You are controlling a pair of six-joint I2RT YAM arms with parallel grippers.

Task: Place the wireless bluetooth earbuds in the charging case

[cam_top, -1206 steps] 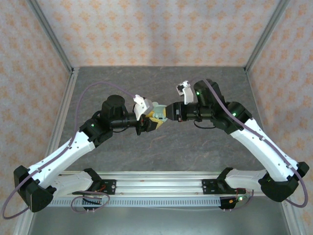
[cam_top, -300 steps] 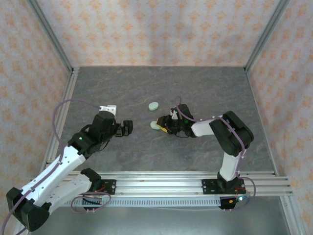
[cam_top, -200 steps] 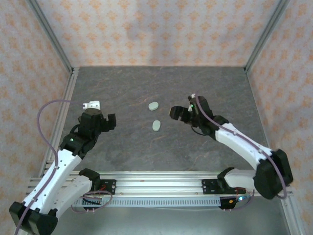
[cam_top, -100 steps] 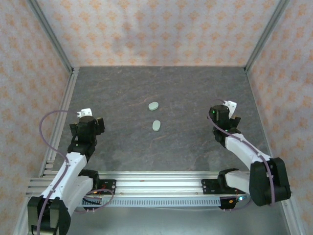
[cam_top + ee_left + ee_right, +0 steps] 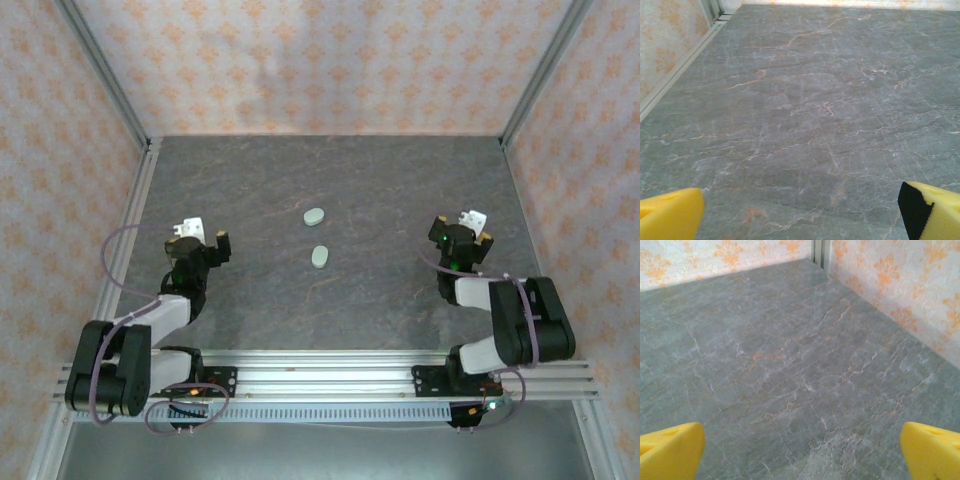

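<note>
Tabletop (image 5: 400, 180) of grey marble pattern carries two pale green charging cases near its middle, well apart from both arms. The far case (image 5: 314, 215) and the near case (image 5: 319, 256) lie close to each other but do not touch. Both look closed, so whether the earbuds are inside cannot be told. The left gripper (image 5: 203, 241) sits low at the left side and the right gripper (image 5: 462, 232) at the right side. The yellow left fingers (image 5: 670, 215) and right fingers (image 5: 935, 450) are spread wide, with bare tabletop between them.

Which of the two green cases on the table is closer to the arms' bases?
The nearer case, the lower one in the top view; the other case sits farther back and slightly left.
</note>
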